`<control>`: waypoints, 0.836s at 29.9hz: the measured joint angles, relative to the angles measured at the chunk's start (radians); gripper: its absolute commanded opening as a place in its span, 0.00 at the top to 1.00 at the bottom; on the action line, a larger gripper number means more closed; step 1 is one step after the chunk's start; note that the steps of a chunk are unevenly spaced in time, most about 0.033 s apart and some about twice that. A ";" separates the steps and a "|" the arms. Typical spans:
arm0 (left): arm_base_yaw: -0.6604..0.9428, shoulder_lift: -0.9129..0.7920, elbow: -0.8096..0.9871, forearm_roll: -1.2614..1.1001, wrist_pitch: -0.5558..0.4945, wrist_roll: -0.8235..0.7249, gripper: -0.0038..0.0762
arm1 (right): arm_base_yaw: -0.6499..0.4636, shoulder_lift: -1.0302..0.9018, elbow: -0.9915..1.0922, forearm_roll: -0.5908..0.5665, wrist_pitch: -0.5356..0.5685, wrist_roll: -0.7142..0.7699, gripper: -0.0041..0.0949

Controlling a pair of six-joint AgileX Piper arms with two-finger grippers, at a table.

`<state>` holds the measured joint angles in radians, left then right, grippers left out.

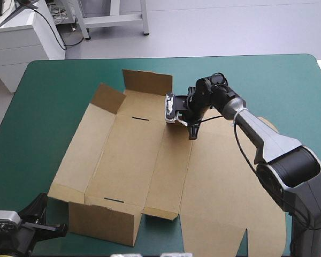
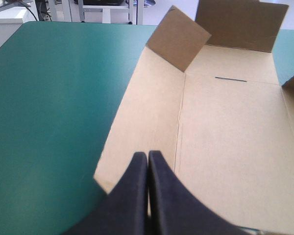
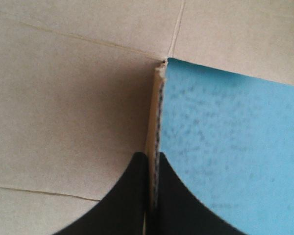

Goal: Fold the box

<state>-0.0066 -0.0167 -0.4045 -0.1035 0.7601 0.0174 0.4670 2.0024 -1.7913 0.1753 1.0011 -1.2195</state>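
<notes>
Box (image 1: pixel 134 155) at mid-table (image 1: pixel 53 91), partly formed: far wall, far-left flap and near wall raised, right-hand panels flat on the teal-green cover. My right gripper (image 1: pixel 191 131) is at the box's far right corner, its fingers (image 3: pixel 132 196) pinching a board edge that stands between them. My left gripper (image 2: pixel 148 161), pressed together and holding nothing, sits near the box's near-left corner.

The teal-green table (image 1: pixel 48 101) carries the brown box (image 1: pixel 134 155), spread wide under and ahead of my right claw (image 1: pixel 192 134).
</notes>
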 measured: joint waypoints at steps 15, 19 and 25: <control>0.000 0.000 0.000 0.000 0.000 0.000 0.96 | 0.009 0.071 -0.003 0.195 -0.198 -0.103 0.79; 0.000 0.000 0.000 0.000 0.000 0.000 0.96 | 0.009 0.073 -0.004 0.214 -0.223 -0.090 0.40; 0.000 0.000 0.000 0.000 0.000 0.000 0.96 | 0.009 0.071 -0.004 0.204 -0.220 0.014 0.26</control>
<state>-0.0066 -0.0167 -0.4045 -0.1035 0.7601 0.0174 0.4757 2.0731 -1.7949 0.3792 0.7815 -1.2057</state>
